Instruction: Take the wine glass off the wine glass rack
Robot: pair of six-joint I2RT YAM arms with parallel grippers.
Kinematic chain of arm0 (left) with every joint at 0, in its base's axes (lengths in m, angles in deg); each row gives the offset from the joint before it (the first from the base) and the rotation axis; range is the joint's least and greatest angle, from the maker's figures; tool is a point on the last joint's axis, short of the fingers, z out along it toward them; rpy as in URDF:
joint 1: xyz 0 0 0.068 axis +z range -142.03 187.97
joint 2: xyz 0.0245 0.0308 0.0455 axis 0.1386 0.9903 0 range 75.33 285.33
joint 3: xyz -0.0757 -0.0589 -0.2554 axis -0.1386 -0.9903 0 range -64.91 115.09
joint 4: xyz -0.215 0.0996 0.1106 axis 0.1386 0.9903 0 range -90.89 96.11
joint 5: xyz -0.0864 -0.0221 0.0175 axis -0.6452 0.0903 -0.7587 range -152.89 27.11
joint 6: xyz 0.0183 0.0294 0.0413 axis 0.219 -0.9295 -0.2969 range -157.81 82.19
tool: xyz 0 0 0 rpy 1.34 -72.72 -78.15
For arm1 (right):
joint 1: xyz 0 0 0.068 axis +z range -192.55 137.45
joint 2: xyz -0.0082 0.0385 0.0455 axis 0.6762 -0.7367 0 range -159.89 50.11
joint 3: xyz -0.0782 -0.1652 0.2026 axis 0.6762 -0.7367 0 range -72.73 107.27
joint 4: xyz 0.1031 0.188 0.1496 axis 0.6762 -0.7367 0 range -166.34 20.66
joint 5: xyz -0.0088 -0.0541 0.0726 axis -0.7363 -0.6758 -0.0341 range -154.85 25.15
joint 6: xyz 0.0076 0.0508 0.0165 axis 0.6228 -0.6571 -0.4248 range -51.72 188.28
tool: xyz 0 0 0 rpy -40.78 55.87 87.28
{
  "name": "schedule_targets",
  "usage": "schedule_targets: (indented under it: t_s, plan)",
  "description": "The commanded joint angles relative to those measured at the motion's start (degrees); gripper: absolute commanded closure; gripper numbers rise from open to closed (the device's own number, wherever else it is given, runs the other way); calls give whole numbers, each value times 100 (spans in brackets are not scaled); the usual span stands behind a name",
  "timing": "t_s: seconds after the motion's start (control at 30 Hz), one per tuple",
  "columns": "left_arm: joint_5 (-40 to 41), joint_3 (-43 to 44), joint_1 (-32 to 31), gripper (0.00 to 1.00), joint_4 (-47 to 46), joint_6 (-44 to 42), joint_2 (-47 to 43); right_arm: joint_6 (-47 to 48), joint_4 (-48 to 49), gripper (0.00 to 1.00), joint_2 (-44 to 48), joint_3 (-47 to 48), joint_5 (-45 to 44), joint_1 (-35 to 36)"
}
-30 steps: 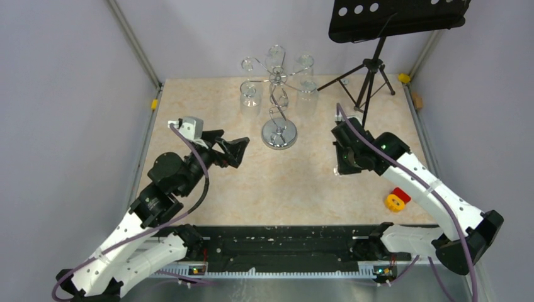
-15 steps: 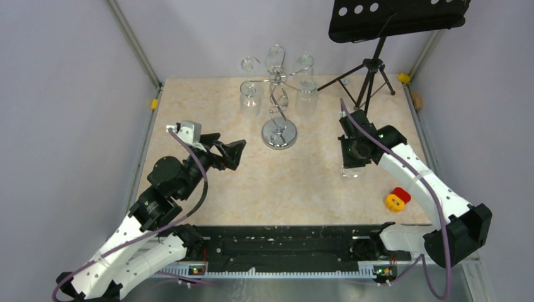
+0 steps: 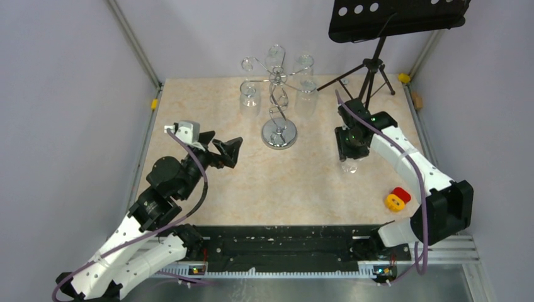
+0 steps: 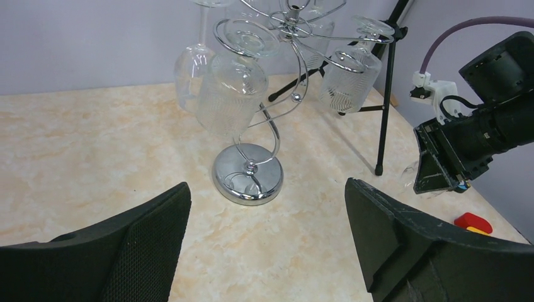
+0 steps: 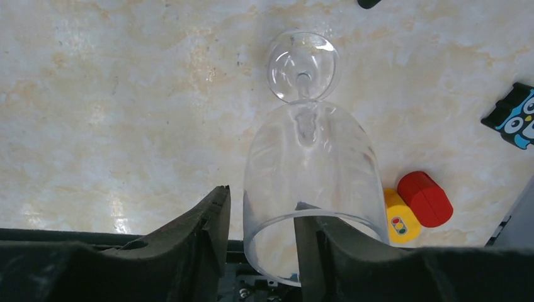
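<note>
The chrome wine glass rack (image 3: 279, 134) stands at the back middle of the table, and also shows in the left wrist view (image 4: 247, 175). Clear glasses hang upside down from its curled arms (image 3: 250, 97) (image 4: 227, 94). One wine glass (image 3: 349, 167) is off the rack, upright, its foot (image 5: 302, 66) down by the table. My right gripper (image 3: 350, 150) is above it, pointing down. Its fingers (image 5: 261, 211) straddle the bowl's rim (image 5: 312, 163) with slack, so the jaws are apart. My left gripper (image 3: 228, 151) (image 4: 267, 189) is wide open and empty, left of the rack.
A black tripod music stand (image 3: 371, 69) stands at the back right, one leg near my right arm. A yellow and red toy (image 3: 397, 199) (image 5: 415, 204) lies right of the glass. A black patterned piece (image 5: 513, 116) lies farther right. Frame posts line the table's edges.
My right gripper has moved back with the wine glass, lowering it upright toward the table. My left gripper has drifted slightly left and stays open.
</note>
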Motion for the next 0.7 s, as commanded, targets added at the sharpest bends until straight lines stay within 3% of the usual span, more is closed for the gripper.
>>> schedule_targets:
  t_s: [0.0, 0.33, 0.67]
  plan:
    - [198, 264, -13, 5, -295, -99, 23, 114, -43, 55, -64, 587, -100, -159]
    - [472, 632, -14, 1, 59, 59, 313, 90, -251, 47, -59, 1423, -278, -264]
    - [517, 872, -8, 1, 233, 423, 402, 3, 149, 46, 449, 1398, -272, -341]
